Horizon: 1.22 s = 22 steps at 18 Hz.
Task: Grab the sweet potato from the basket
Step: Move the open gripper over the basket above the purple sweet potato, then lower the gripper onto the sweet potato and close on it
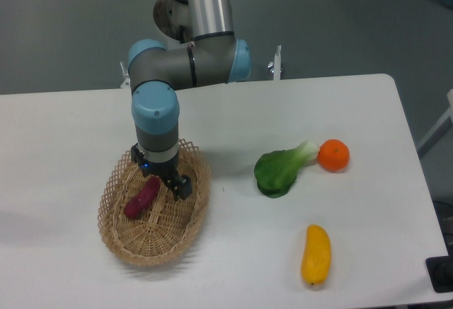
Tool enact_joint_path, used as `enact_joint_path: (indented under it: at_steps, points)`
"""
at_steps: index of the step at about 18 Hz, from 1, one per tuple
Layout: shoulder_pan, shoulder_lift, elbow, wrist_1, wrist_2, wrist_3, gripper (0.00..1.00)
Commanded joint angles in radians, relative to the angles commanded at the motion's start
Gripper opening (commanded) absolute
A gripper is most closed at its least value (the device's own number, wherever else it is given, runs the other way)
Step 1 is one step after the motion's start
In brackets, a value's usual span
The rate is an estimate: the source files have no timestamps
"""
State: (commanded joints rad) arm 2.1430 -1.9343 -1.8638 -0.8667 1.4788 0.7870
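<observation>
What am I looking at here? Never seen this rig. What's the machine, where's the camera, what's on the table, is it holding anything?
It is one robot arm whose end effector, a two-finger grasping part, reaches down into a wicker basket. One fixed camera looks down at the table from the front. In the basket lies a reddish-purple sweet potato, and the end effector sits just above its upper end. The fingers are open, and the sweet potato lies on the basket floor, not lifted. Outside the basket lie a leafy green, an orange and a yellow fruit.
</observation>
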Motion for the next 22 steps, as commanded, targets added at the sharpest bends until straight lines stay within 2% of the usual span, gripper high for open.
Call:
enact_joint_path:
  at_steps: [2,6,11,20,22]
  points:
    - [-0.026,-0.012,0.003,0.002,0.005,-0.025,1.00]
    - [-0.032,-0.025,0.003,0.006,0.006,-0.046,1.00]
    - [-0.046,-0.041,0.006,0.047,0.006,-0.071,1.00]
    - [-0.057,-0.058,0.009,0.074,0.024,-0.071,1.00]
    - [-0.061,-0.061,0.009,0.074,0.041,-0.071,0.95]
